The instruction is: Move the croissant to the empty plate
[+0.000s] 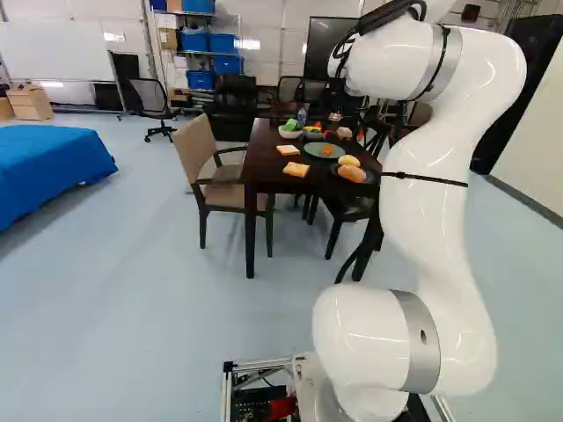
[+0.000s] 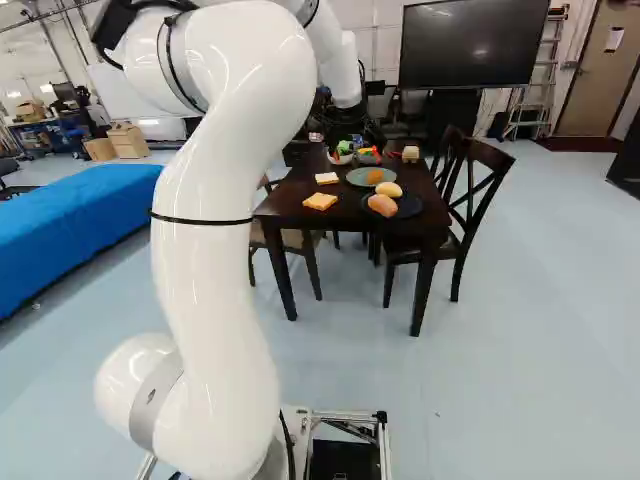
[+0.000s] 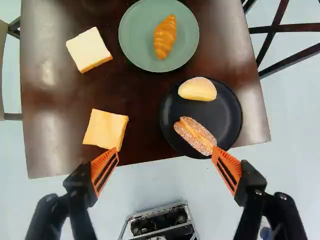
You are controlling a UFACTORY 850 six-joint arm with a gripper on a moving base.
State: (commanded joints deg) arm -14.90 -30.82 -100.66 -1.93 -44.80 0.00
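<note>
In the wrist view the gripper (image 3: 165, 151) stands open above the table's near edge, with nothing gripped. Its two fingers are wide apart. Ahead of it the croissant (image 3: 165, 36) lies on the green plate (image 3: 134, 42), slightly right of that plate's centre. Nearer the gripper is a black plate (image 3: 229, 120), which holds a round pale bun (image 3: 197, 89) and a longer split roll (image 3: 196, 135). No plate in view is bare. The croissant (image 1: 327, 150) and green plate (image 2: 356, 177) also show in the base views, beyond the black plate.
Two bread slices (image 3: 90, 49) (image 3: 106, 129) lie on the dark table (image 3: 142, 117) beside the plates. Farther back stand a bowl (image 1: 289, 133) of toy vegetables and small items. Chairs (image 1: 215, 171) (image 2: 470, 205) flank the table. A blue-covered surface (image 1: 48, 171) is at the far left.
</note>
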